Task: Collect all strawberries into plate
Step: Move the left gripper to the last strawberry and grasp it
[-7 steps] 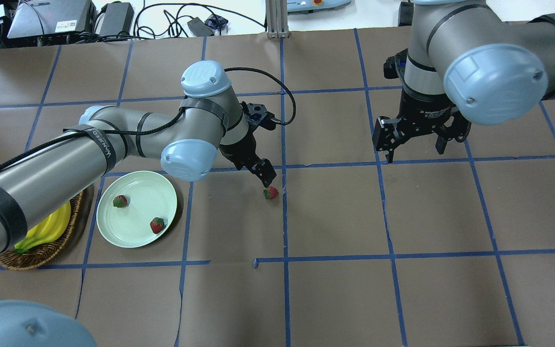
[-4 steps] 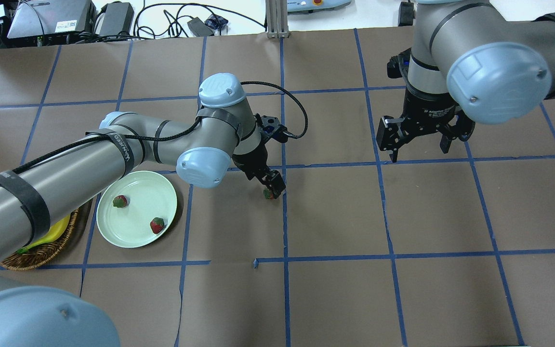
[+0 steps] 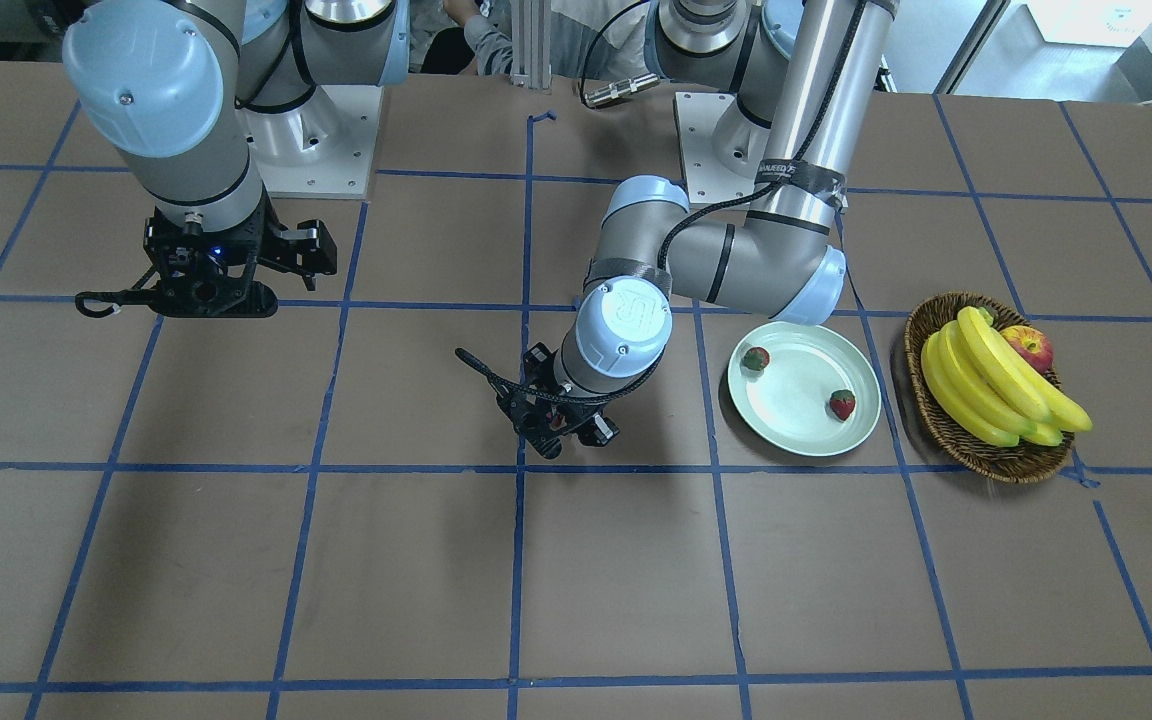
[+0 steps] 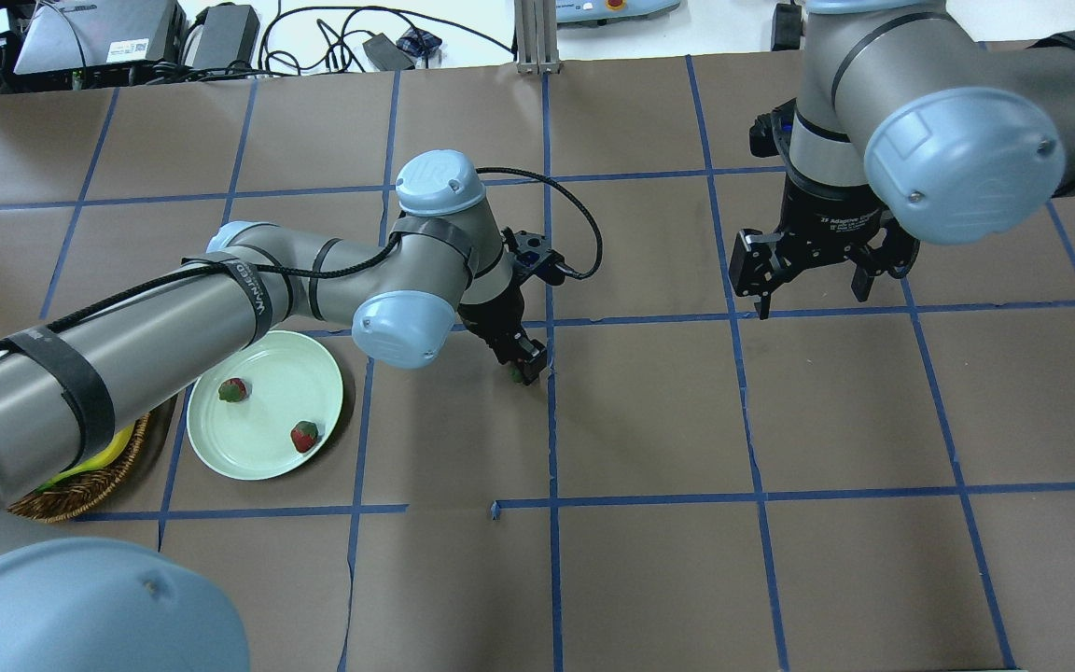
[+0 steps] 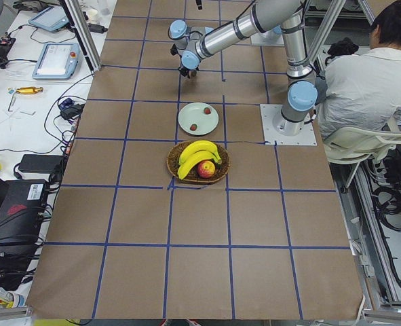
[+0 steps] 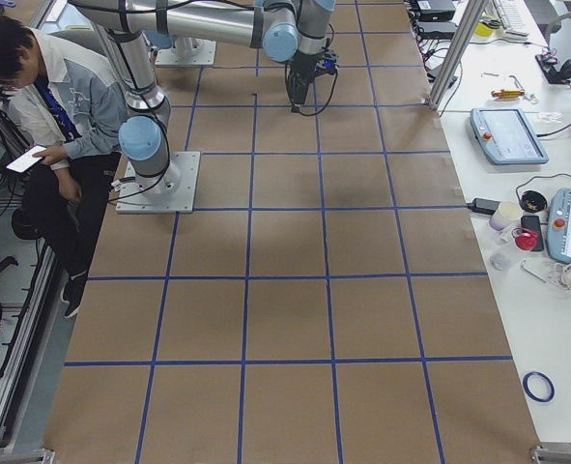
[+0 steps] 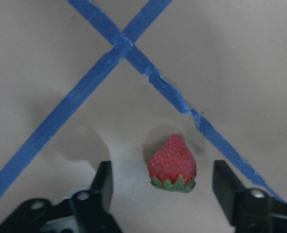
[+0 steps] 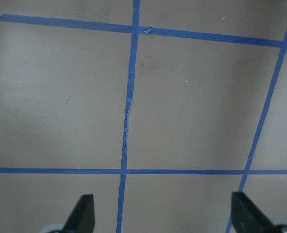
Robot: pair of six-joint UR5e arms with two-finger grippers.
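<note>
Strawberry (image 7: 172,165) sits between the left gripper's (image 4: 528,366) spread fingers (image 7: 103,180), clear in wrist view, nearly hidden overhead; right gripper's (image 4: 813,299) fingers also spread.

Red strawberries (image 4: 304,436), mint-green plate (image 4: 262,462), brown table (image 4: 649,569), blue tape grid (image 4: 553,439).

**Six cameras, one table**

One camera sits high behind the robot and looks forward and down on the brown paper-covered table with blue tape lines (image 4: 649,579). One faces the robot from across the table and looks steeply down. Two sit far off at the table's ends and look along it. Two ride on the wrists, only the left one near the tabletop. The round pale green plate (image 4: 262,439) shows at lower left from behind, right of centre from across, and upper middle from the left end.
</note>
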